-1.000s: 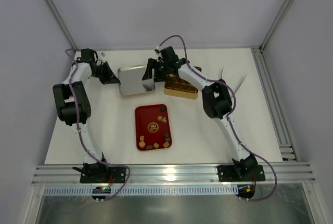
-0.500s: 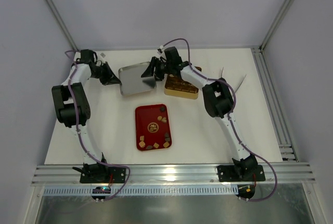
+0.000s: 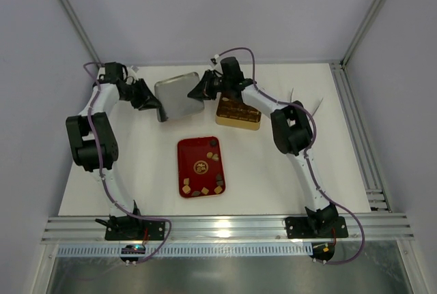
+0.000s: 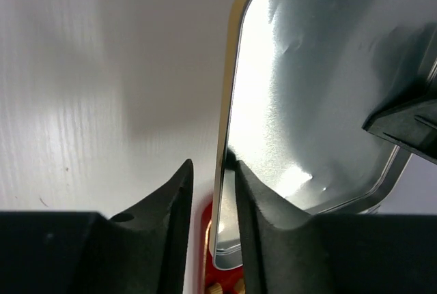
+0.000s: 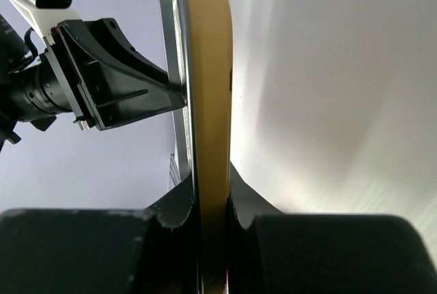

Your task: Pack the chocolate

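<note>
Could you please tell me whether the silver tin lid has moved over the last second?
Yes. The flat silver metal lid has shifted rearward, farther from the fixed red rectangular tray, and has turned slightly.

Our arms stretch to the upper middle of the frame, our left gripper [image 3: 156,106] slightly parted, our right gripper [image 3: 195,93] clamped edgewise on a lid [image 3: 177,97].

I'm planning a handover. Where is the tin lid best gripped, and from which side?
Grip the tin lid by its narrow gold rim, edge-on from its right side, as the right claw does. It is a wide flat sheet; only the rim fits between fingers.
</note>
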